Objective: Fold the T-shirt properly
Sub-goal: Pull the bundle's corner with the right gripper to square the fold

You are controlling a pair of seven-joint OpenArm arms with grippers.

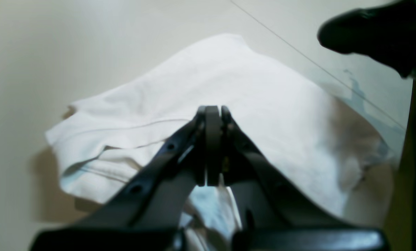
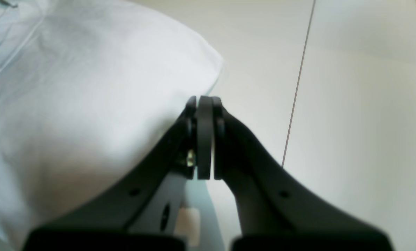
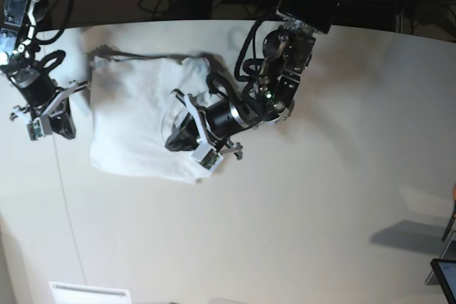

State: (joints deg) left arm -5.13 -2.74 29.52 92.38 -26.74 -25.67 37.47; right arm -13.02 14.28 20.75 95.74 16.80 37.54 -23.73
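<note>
A white T-shirt (image 3: 139,122) lies folded into a rough rectangle on the far left part of an off-white table (image 3: 320,197), seen from above. The left gripper (image 3: 187,132) hovers over the shirt's right edge, its jaws pressed fully together with nothing between them. The right gripper (image 3: 51,108) sits just beside the shirt's left edge, over bare table, its jaws likewise closed tight and empty. A thin dark seam (image 2: 297,83) runs across the tabletop near the right gripper

Left tool (image 1: 213,115) and right tool (image 2: 204,104) both closed, empty.
</note>
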